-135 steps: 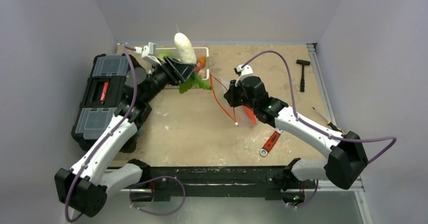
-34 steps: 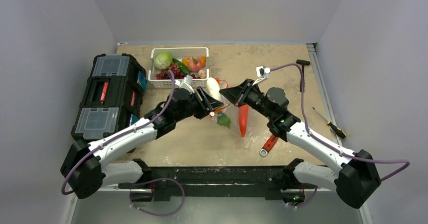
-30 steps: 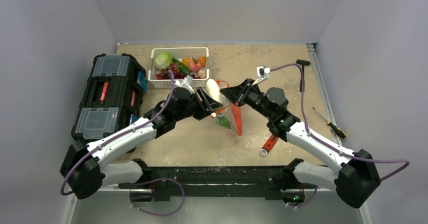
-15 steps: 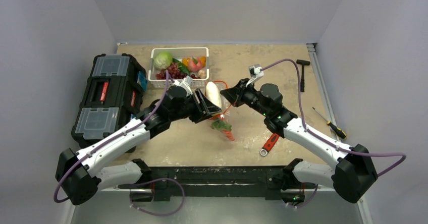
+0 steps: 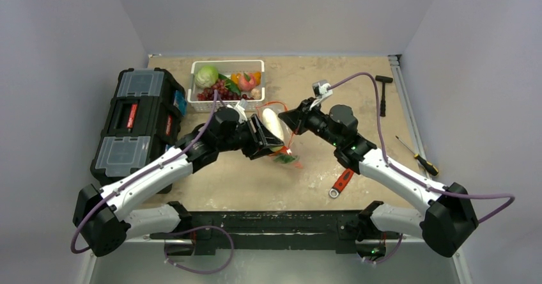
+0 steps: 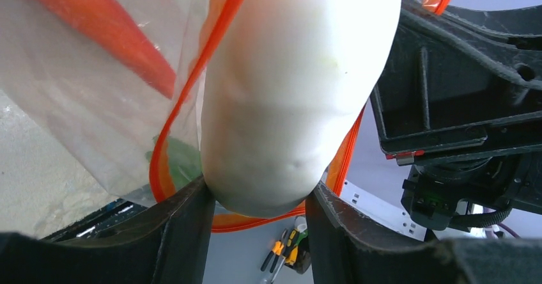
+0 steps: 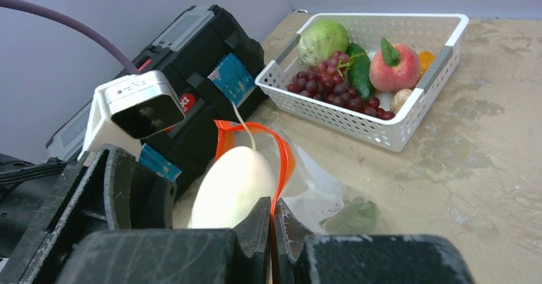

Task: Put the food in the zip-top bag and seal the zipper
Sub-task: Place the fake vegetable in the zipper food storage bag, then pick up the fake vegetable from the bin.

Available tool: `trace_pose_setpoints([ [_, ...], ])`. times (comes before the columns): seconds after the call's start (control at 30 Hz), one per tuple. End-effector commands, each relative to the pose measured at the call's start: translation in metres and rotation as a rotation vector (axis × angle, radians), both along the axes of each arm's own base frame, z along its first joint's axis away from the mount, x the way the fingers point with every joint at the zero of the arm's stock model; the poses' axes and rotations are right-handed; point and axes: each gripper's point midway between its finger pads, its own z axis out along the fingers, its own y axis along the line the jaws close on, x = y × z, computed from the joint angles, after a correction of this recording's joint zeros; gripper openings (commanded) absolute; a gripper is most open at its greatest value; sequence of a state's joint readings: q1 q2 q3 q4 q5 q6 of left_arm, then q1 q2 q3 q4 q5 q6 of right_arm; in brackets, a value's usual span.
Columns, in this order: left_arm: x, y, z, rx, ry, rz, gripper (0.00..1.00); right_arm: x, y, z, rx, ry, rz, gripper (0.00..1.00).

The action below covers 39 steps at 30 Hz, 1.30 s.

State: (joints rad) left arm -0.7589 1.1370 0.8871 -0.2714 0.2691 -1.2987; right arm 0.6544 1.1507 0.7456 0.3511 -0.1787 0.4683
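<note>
Sandy tabletop (image 5: 243, 175), grey walls. We see left gripper (image 6: 259, 201) clamping white radish (image 5: 272, 123), long axis near-far, root tip toward basket (image 5: 227, 61), body inside zipper (image 7: 286, 153) loop of zip-top bag (image 6: 77, 105). Right gripper (image 7: 271, 220) pinches zipper.

Overhead; close wrist views sharing radish (image 6: 294, 92)

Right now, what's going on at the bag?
The left gripper holds the white radish partway through the zip-top bag's open mouth. The right gripper pinches the orange-red zipper strip, holding the mouth up. A carrot and a green leaf lie inside already. Grapes, a peach and a cabbage sit in the white basket.
</note>
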Motion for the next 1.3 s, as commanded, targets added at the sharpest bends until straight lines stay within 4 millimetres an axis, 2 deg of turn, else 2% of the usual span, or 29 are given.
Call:
trace_pose_setpoints([
  [0.0, 0.001, -0.002, 0.032, -0.052, -0.031, -0.016, 0.41, 0.000, 0.007, 0.047, 0.050, -0.120, 0.035, 0.00],
  [0.1, 0.004, 0.003, 0.041, -0.029, -0.067, -0.012, 0.56, -0.003, 0.006, 0.046, 0.047, -0.120, 0.040, 0.00],
  [0.4, 0.007, 0.019, 0.054, -0.001, -0.119, -0.001, 0.88, -0.001, 0.003, 0.039, 0.013, -0.118, 0.025, 0.00],
  [0.53, 0.006, 0.029, 0.070, -0.006, -0.220, -0.013, 0.85, 0.001, 0.000, 0.036, -0.003, -0.115, 0.011, 0.00],
  [0.63, 0.000, 0.034, 0.086, -0.015, -0.330, -0.055, 0.73, 0.002, 0.000, 0.034, -0.011, -0.097, 0.005, 0.00],
  [0.77, 0.002, 0.052, 0.071, 0.109, -0.320, -0.020, 0.71, 0.003, 0.001, 0.032, -0.017, -0.056, 0.002, 0.00],
  [0.83, 0.003, 0.056, 0.062, 0.131, -0.319, -0.005, 0.74, 0.004, 0.000, 0.033, -0.018, -0.031, -0.013, 0.00],
  [0.93, 0.005, 0.060, 0.060, 0.143, -0.339, 0.009, 0.77, 0.005, -0.005, 0.033, -0.042, 0.025, -0.044, 0.00],
  [1.03, 0.008, 0.065, 0.064, 0.170, -0.375, 0.017, 0.80, 0.004, -0.016, 0.044, -0.081, 0.030, -0.086, 0.00],
  [1.1, 0.012, 0.073, 0.062, 0.227, -0.388, 0.029, 0.82, 0.002, -0.032, 0.050, -0.107, 0.019, -0.142, 0.00],
  [1.27, 0.025, 0.104, 0.052, 0.395, -0.413, 0.086, 0.89, 0.008, -0.067, 0.044, -0.169, -0.004, -0.300, 0.00],
])
